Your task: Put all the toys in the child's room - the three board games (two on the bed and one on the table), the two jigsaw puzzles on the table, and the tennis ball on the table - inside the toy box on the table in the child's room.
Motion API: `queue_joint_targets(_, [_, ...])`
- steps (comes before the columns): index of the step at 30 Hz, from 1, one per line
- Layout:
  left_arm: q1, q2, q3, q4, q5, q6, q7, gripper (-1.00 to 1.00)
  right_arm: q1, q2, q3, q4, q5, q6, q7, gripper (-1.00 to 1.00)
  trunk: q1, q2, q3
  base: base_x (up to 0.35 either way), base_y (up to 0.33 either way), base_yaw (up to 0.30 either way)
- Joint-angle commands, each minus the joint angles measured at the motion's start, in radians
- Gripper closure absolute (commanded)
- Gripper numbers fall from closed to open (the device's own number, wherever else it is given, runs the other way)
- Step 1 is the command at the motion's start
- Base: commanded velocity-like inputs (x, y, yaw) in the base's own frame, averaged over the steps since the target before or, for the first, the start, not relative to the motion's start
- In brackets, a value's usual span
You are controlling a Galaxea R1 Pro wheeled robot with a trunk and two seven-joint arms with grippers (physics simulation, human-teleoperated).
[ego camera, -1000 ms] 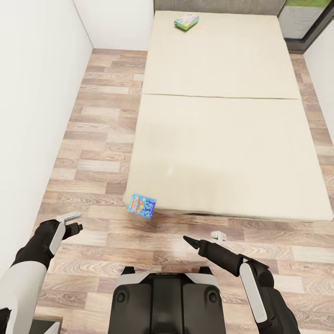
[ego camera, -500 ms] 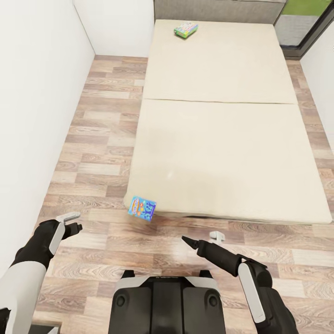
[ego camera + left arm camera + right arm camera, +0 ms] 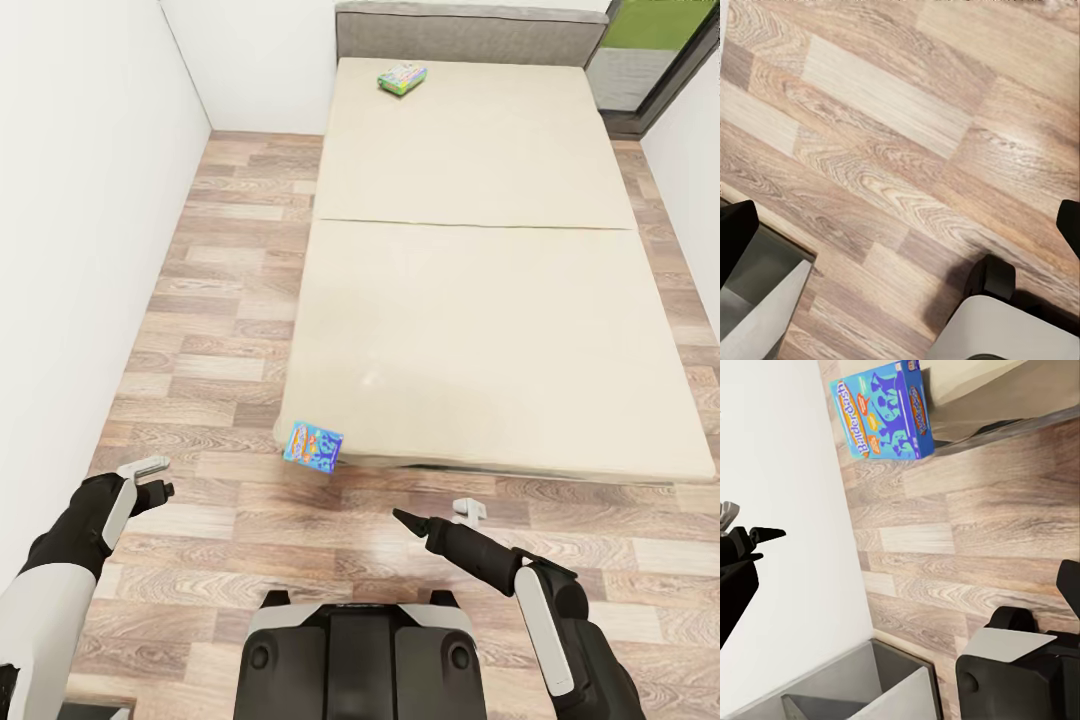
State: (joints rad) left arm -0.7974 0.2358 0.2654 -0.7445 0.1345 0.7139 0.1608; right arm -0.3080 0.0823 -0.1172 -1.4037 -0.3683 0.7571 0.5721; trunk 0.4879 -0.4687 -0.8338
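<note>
A blue board game (image 3: 313, 446) sits tilted at the near left corner of the bed (image 3: 480, 300), hanging over the mattress edge; the right wrist view shows its printed face (image 3: 889, 412). A second board game (image 3: 402, 77), white-green, lies at the bed's far end near the grey headboard. My left gripper (image 3: 150, 478) is open above the floor, left of and below the blue game. My right gripper (image 3: 437, 514) is open too, empty, a short way right of that game, over the floor. The table, toy box, jigsaw puzzles and tennis ball are out of view.
A white wall (image 3: 80, 250) runs along the left, leaving a strip of wood floor (image 3: 220, 300) between it and the bed. A dark-framed glass door (image 3: 650, 70) is at the far right. My base (image 3: 360, 650) is at the picture's bottom.
The head view has shifted, so the headboard now shows at the far end. The two board games lie where they were. Both grippers stay open in much the same pose.
</note>
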Motion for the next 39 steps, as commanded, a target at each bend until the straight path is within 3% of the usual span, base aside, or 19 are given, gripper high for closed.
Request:
queue_joint_targets(1, [0.0,0.0,0.0,-0.001,0.011,0.004,0.007,-1.0,0.0,0.001,-0.003,0.0,-0.002,0.007,0.003,-1.0,0.0,-0.001,0.001,-0.063,0.057,0.0])
queue_joint_targets(39, [0.038,0.008,-0.004,-0.001,0.011,0.001,0.009,-1.0,0.0,0.008,-0.002,0.001,-0.001,0.007,0.003,-1.0,0.0,-0.001,0.064,-0.056,0.003,0.0])
